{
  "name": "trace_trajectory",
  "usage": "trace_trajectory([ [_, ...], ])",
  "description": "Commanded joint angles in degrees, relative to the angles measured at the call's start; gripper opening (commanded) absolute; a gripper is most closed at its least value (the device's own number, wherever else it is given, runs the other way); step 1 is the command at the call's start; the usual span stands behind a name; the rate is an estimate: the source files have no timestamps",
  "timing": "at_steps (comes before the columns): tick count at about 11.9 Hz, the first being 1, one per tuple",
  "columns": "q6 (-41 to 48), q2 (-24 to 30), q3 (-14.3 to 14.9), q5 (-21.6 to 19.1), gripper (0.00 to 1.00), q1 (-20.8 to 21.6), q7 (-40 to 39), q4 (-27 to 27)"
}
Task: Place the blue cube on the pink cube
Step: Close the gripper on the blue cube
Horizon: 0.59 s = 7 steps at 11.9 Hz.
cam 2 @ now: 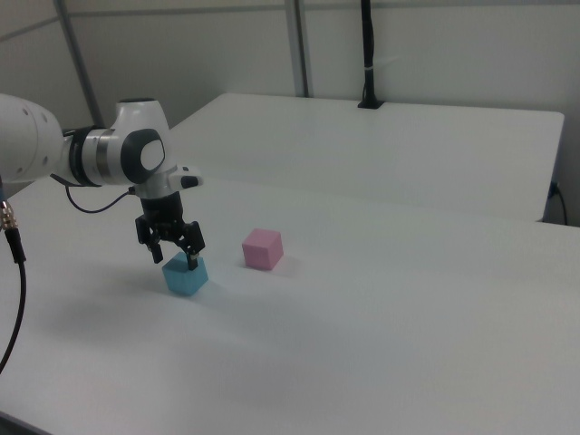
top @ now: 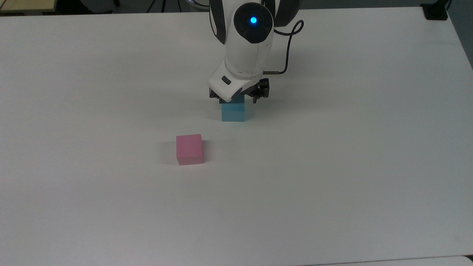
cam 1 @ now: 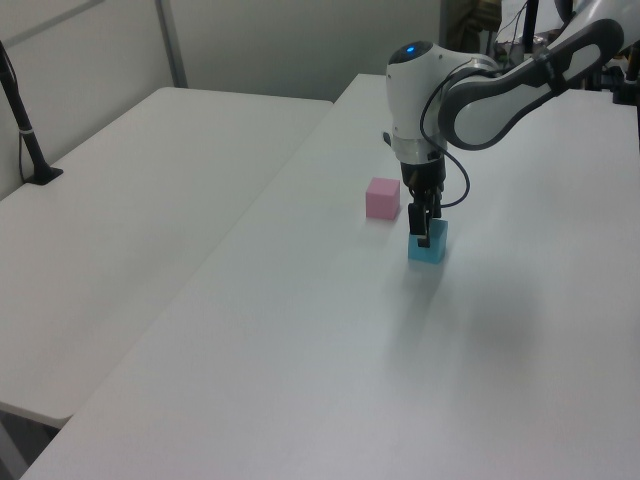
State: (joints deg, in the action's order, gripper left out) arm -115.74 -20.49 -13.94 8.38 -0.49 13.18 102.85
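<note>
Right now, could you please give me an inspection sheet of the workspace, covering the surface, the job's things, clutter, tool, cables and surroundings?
Surface: white table, bare and clean.
Job's things: blue cube sits on the table; pink cube stands apart from it, nearer the top view's lower left; not stacked.
Clutter: nothing seen.
Tool: tool lowered over the blue cube, fingers open on either side of its top, cube not lifted.
Cables: black cable loops from the arm's wrist, off the table.
Surroundings: second white table alongside; black post at its far edge.
</note>
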Motion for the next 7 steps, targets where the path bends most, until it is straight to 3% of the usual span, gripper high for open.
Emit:
trace_trajectory([
  [1,-0.98,-1.39,-0.65,1.63,1.00,-0.47,2.03,0.24],
  [3,-0.98,-1.57,-0.65,1.64,1.00,-0.47,2.03,0.15],
  [5,-1.07,-2.18,-0.65,1.81,0.89,-0.47,2.03,0.15],
  [7,-1.15,-2.98,-0.65,2.95,0.49,-0.47,2.12,0.07],
])
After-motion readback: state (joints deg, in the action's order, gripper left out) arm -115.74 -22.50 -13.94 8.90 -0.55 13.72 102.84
